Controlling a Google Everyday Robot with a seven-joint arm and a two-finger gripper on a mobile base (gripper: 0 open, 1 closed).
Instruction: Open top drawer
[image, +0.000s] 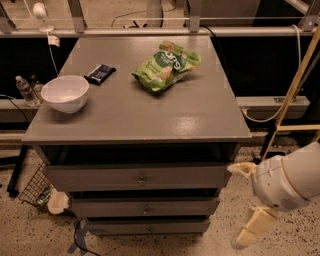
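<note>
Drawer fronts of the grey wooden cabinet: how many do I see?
3, stacked: wide grey top drawer, middle drawer front below, bottom drawer front lowest. The claw hangs right of them.

White arm (300, 170) enters from the lower right edge, ending in a rounded wrist (280, 186). The hand (235, 206) faces left, low down, its two cream fingers (254, 226) spread wide apart.
</note>
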